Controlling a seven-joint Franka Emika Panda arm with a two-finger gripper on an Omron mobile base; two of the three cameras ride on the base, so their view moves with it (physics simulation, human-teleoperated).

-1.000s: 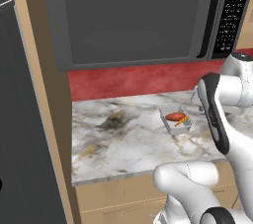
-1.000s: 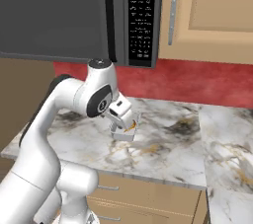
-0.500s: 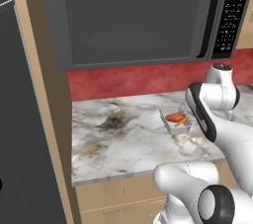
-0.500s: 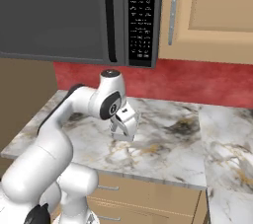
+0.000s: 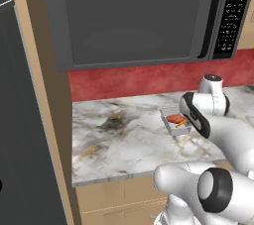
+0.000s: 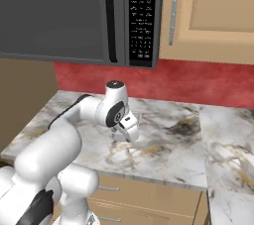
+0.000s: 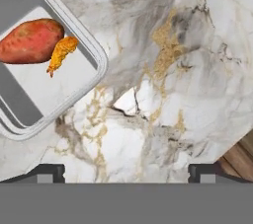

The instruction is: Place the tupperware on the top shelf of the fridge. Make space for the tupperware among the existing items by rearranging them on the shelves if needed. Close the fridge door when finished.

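Note:
The tupperware (image 7: 34,87), a shallow translucent box holding an orange-red oblong piece and a yellow bit, lies at the upper left of the hand view. It rests on the marble counter (image 5: 114,135), where it (image 5: 173,123) is partly covered by my arm. My gripper (image 7: 126,172) is open just above bare marble beside the box, with nothing between its fingertips (image 7: 49,170). From the right base camera, the gripper (image 6: 130,134) hangs low over the counter. The fridge (image 5: 22,120) is a dark grey face at the far left. Its top shelf and inside are hidden.
A dark microwave (image 5: 134,16) hangs over the counter, with a red backsplash (image 6: 198,80) behind it. A wooden wall cabinet (image 6: 213,11) is at the right. The counter's front edge and wood below it (image 7: 242,159) lie close to the gripper.
My arm has stretched forward and dropped lower, bringing the hand down closer to the counter beside the tupperware. The jaws stayed wide and the box did not move.

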